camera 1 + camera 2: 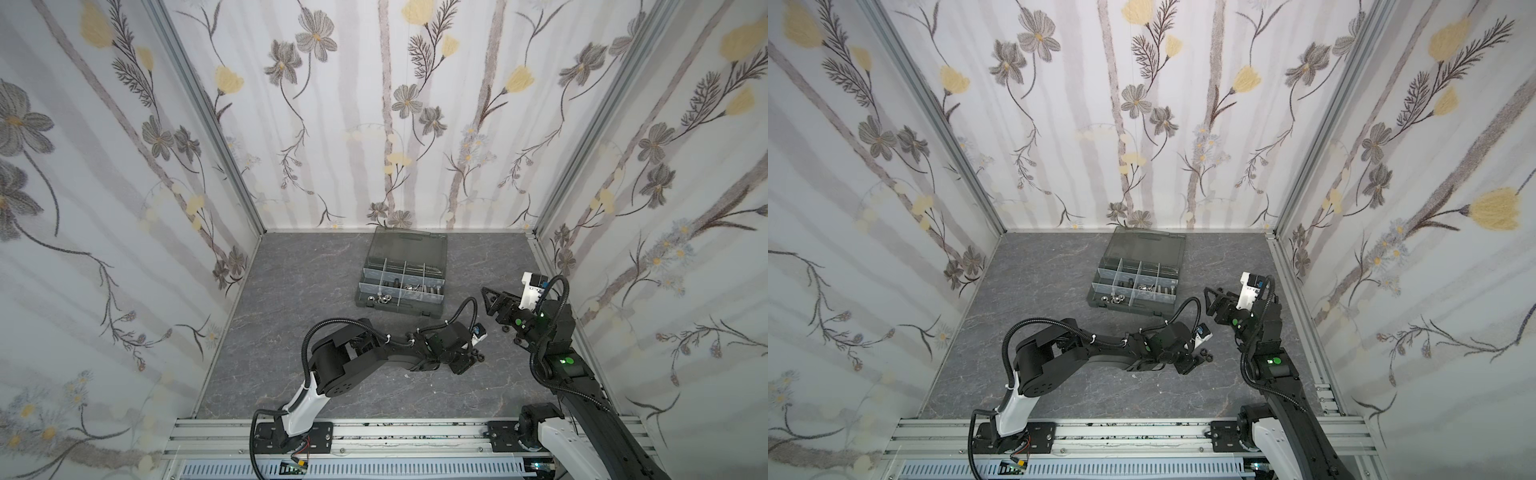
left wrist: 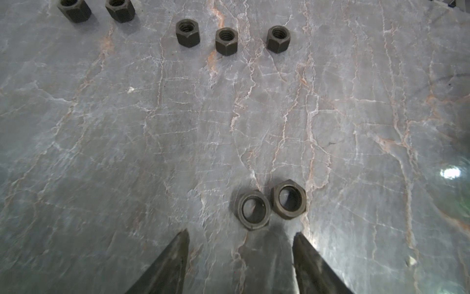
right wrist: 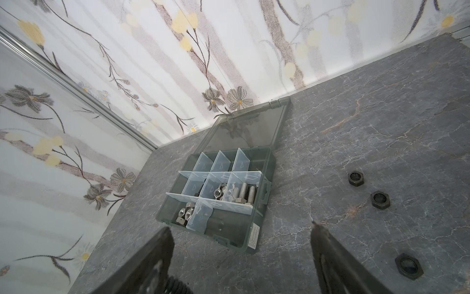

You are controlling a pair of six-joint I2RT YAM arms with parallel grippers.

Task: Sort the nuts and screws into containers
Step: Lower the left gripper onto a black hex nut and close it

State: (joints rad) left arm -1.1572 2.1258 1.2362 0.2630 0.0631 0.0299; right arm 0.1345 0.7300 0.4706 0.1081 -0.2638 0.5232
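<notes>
Two flat black nuts [image 2: 252,210] [image 2: 289,199] lie touching on the grey stone table, just ahead of my left gripper [image 2: 241,233], which is open with nothing between its fingers. Several taller black nuts [image 2: 226,41] stand farther off. In both top views the left gripper [image 1: 469,362] [image 1: 1196,362] is low over the table, right of centre. My right gripper [image 3: 240,226] [image 1: 489,300] is open and empty, raised, facing the containers of the organizer case [image 3: 254,244] [image 1: 415,311]. In the case lie silver nuts [image 3: 185,215], wing nuts [image 3: 221,191] and silver screws [image 3: 248,193].
The case's smoky lid [image 3: 249,124] lies open against the back wall. Three more black nuts [image 3: 356,178] [image 3: 380,199] [image 3: 408,266] lie on the table beside the right gripper. Flowered walls close in three sides; an aluminium rail [image 1: 415,436] runs along the front.
</notes>
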